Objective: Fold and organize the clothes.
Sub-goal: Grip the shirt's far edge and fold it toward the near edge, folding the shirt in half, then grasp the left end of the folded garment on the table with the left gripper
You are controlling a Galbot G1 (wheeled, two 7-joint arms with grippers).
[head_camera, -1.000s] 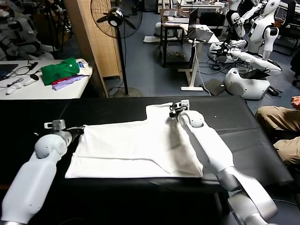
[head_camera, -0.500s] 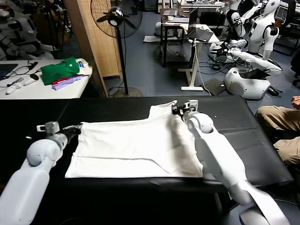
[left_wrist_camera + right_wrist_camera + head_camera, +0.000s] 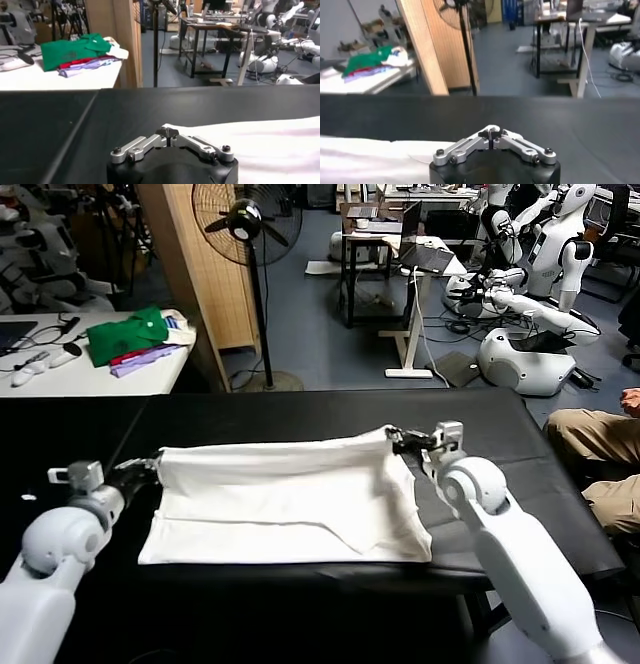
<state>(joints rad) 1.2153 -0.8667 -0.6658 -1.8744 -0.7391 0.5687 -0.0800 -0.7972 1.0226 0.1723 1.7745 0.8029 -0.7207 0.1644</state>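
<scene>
White T-shirt (image 3: 285, 504) flat on black table (image 3: 540, 484), far edge lifted. Left gripper (image 3: 148, 468) and right gripper (image 3: 398, 440) pinched shut on its far corners. Best kept level, taut, brought nearward evenly.

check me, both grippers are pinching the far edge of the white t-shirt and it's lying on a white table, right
Not quite: the table under the white T-shirt is black, as the head view shows. The rest holds: the left gripper and right gripper each pinch its far edge.
</scene>
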